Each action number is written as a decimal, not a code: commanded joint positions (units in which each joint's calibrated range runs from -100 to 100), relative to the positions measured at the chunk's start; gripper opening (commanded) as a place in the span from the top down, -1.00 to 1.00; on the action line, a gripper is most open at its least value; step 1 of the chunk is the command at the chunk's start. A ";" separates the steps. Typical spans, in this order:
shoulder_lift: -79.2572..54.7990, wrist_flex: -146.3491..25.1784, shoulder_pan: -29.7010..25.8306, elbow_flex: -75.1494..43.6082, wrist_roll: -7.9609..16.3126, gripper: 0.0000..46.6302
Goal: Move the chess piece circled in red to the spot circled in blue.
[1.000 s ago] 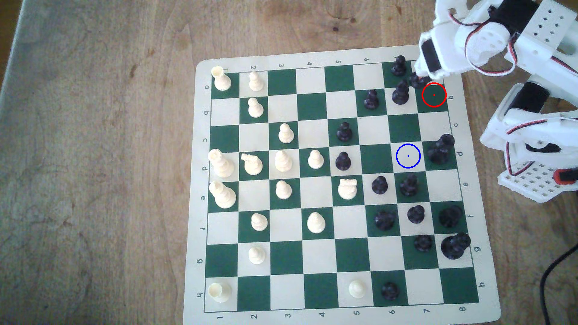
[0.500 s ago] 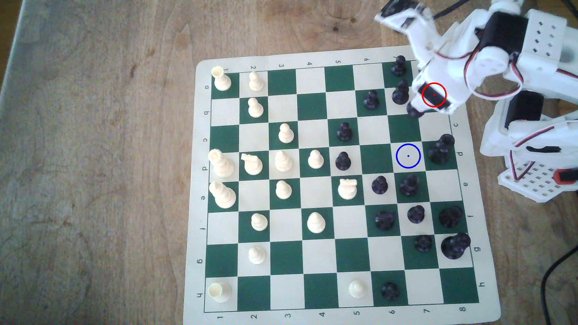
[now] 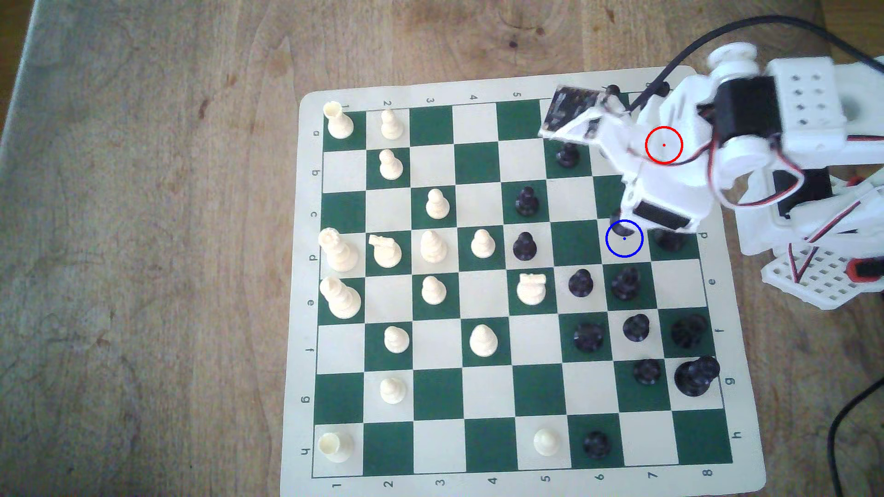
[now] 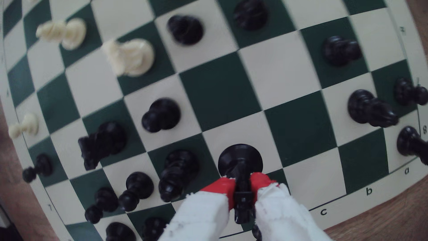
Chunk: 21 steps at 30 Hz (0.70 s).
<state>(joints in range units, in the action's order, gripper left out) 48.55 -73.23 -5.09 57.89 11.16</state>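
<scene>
My gripper (image 3: 625, 225) is shut on the black chess piece (image 3: 621, 229), whose dark body shows at the upper edge of the blue-ringed cream square (image 3: 623, 249). In the wrist view the red-tipped fingers (image 4: 222, 187) pinch the piece's upper part, its head showing between them. Its round base (image 4: 240, 156) hangs over a cream square. I cannot tell whether the base touches the board. My arm covers the dark green square under the red ring (image 3: 664, 145).
Black pieces stand close around the blue ring: one to the exterior view's right, half under the arm (image 3: 668, 240), and two in the row nearer the camera (image 3: 625, 283) (image 3: 580, 283). The dark green square (image 3: 576, 241) to the ring's left is bare. A black cable (image 3: 849, 411) lies off the board.
My arm has swung from the board's far right corner down along the right-hand columns, carrying the black piece from beside the red ring to the blue ring. The other pieces have stayed put.
</scene>
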 commanded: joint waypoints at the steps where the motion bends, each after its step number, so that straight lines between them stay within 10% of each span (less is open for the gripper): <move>1: -2.97 1.81 -0.90 -0.13 -0.39 0.99; 21: -8.57 6.48 1.76 1.86 -1.56 0.99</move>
<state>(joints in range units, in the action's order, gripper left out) 40.34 -67.57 -3.76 60.23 9.69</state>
